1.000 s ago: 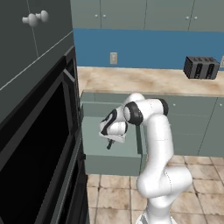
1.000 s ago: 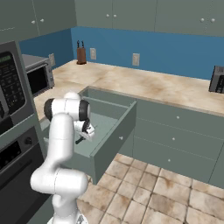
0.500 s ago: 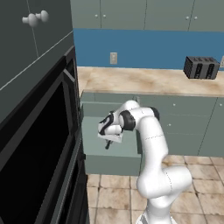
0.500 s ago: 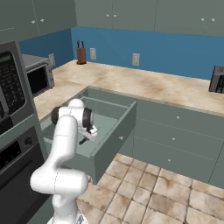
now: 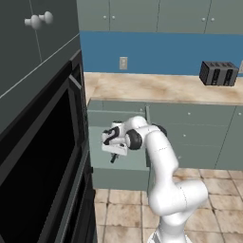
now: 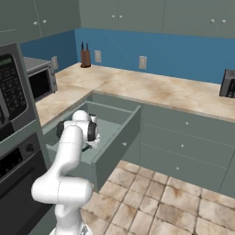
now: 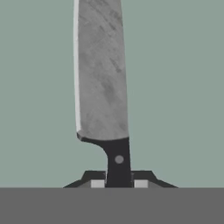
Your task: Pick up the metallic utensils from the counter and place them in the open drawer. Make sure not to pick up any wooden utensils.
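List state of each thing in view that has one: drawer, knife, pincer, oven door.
open drawer: pulled out, grey-green floor showing.
knife: black handle between the finger tips, blade lying over the drawer floor.
pincer: closed on the knife handle, down inside the drawer.
oven door: shut, dark glass.
upper cabinet doors: shut.

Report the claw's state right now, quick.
Claw: closed on the knife by its black handle, blade pointing away over the open drawer's floor.
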You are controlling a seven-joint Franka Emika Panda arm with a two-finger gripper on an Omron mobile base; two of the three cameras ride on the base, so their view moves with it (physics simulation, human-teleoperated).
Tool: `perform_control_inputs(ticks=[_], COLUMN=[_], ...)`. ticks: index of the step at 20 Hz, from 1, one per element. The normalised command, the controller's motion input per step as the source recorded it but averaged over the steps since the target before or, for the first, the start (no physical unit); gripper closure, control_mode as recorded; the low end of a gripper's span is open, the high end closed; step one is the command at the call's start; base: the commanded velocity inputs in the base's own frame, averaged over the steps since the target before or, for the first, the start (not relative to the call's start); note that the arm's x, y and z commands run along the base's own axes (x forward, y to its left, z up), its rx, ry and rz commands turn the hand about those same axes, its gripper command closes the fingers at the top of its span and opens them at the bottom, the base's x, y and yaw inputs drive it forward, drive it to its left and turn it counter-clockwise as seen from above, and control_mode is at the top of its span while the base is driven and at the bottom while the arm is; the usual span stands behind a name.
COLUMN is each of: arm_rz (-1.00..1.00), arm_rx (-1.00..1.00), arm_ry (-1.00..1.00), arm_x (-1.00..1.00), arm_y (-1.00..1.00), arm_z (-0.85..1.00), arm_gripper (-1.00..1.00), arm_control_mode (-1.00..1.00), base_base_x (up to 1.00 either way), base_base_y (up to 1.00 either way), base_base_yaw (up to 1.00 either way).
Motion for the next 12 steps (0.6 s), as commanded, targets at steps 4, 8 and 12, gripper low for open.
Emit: perform_control_inputs(ticks=[4, 8, 12], arm_rz=[0.0, 0.0, 0.0], arm_rx=[-0.04, -0.09, -0.01], arm_ry=[0.11, 0.11, 0.11], arm_x=[0.15, -0.04, -0.25], arm_y=[0.0, -0.48, -0.98], arm_z=[-0.51, -0.68, -1.0], arm_gripper=[-1.0, -1.0, -1.0], arm_control_mode=[-1.0, -1.0, -1.0], base_base_x=[0.0, 0.0, 0.0], base_base_y=[0.0, 0.0, 0.0], base_base_yaw=[0.0, 0.0, 0.0])
